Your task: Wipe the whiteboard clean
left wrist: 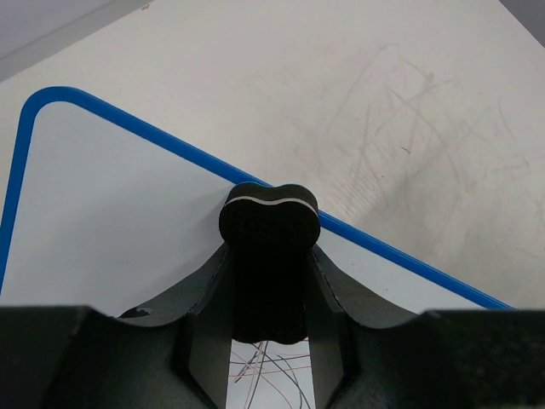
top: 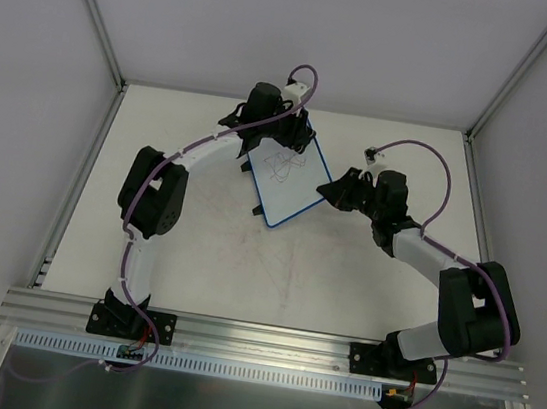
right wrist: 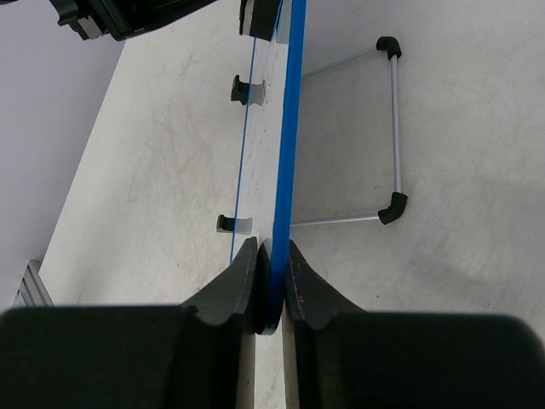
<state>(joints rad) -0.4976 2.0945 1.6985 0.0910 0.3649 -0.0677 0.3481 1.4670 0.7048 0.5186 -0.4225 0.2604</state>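
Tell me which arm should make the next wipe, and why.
Left. The left fingers grip the black eraser right at the whiteboard, with scribbles close by. The right fingers are clamped on its blue rim, steadying it, so that arm should stay put.

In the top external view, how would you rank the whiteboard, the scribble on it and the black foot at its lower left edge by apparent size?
Largest to smallest:
1. whiteboard
2. scribble, covering part of the board's face
3. black foot, only a small speck
None look alike.
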